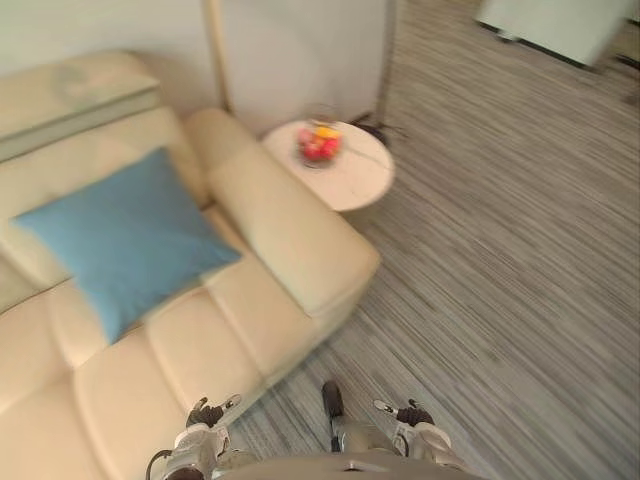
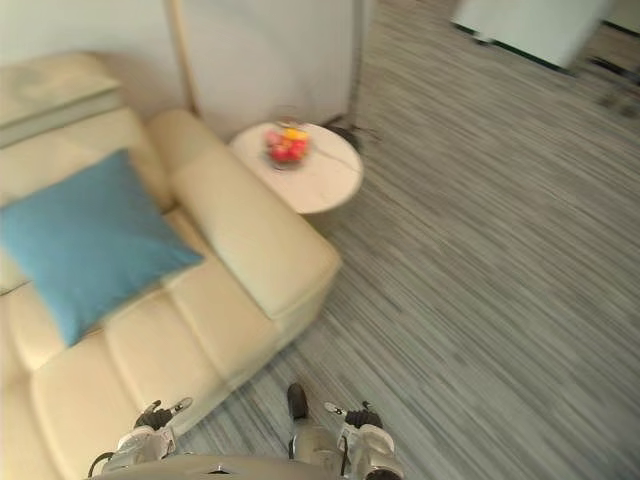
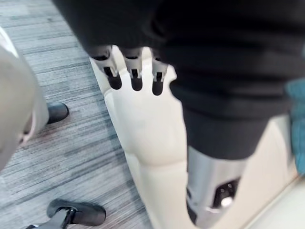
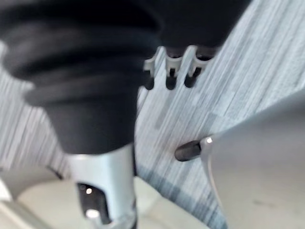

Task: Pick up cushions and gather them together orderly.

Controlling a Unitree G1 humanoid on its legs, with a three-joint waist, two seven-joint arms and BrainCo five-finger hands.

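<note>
A blue square cushion [image 1: 125, 235] leans tilted against the backrest of a cream leather sofa [image 1: 290, 230], resting on its seat. Its edge also appears in the left wrist view as the blue cushion [image 3: 298, 129]. My left hand [image 1: 205, 415] hangs low beside the sofa's front corner, with fingers [image 3: 136, 78] straight and holding nothing. My right hand [image 1: 410, 412] hangs over the striped carpet, its fingers [image 4: 169, 71] relaxed and empty. Both hands are well short of the cushion.
A round white side table [image 1: 365, 175] with a bowl of red and yellow fruit [image 1: 320, 145] stands against the sofa's far arm. A white cabinet [image 1: 560, 25] stands at the far right. Grey striped carpet [image 1: 500, 280] stretches to the right.
</note>
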